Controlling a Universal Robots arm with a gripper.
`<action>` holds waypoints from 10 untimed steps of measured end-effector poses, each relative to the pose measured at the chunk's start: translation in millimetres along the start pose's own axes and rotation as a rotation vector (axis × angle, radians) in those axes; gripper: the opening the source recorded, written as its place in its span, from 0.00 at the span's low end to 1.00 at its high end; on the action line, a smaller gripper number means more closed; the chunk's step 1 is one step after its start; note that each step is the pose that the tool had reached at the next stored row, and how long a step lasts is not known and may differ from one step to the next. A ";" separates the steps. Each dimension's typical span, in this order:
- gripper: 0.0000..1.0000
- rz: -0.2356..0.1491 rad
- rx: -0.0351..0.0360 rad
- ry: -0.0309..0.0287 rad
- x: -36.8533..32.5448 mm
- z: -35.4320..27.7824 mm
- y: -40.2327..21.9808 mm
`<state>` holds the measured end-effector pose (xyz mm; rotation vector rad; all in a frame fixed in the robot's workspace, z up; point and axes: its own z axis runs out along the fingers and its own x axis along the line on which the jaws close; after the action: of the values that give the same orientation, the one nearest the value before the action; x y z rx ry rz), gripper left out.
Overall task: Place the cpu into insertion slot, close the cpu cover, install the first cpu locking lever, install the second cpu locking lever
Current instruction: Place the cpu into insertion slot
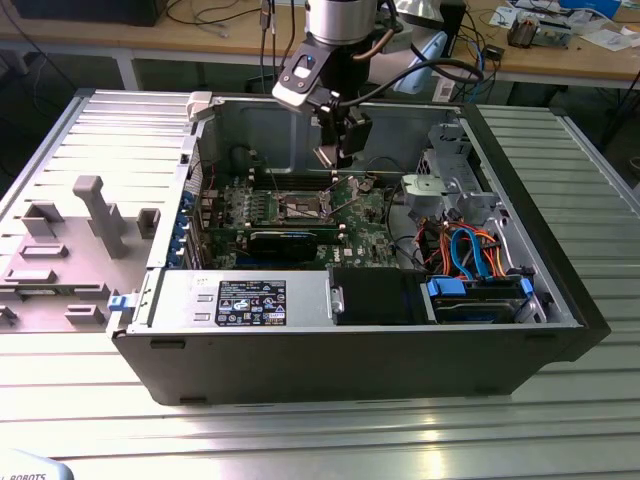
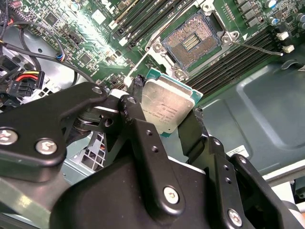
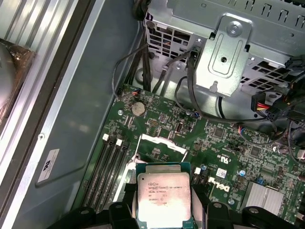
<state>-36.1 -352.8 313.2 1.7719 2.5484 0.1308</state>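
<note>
Zero of four steps were finished | gripper (image 2: 163,110) was clamped on the chip (image 2: 167,102) | above the empty socket (image 2: 190,45)

- Matte black metal end effector (image 2: 167,102), built of chunky rounded links.
- Silver round-headed screws (image 2: 170,194) dot its links.
- Silvery cylindrical wrist segment (image 1: 340,18).
- Black cables (image 1: 450,66) loop from the wrist.
- Pale grey camera housing (image 1: 300,80).

The arm (image 1: 335,22) points straight down, its claw (image 2: 167,102) clamped on the cpu (image 3: 163,195).
</note>
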 end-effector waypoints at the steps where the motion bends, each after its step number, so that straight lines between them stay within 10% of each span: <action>1: 0.54 0.006 -0.0002 -0.0006 0.0 0.4 0.0; 10: 0.54 0.014 -0.0002 -0.0013 0.0 0.8 -0.1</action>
<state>-36.0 -352.8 312.4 1.7900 2.5350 0.1303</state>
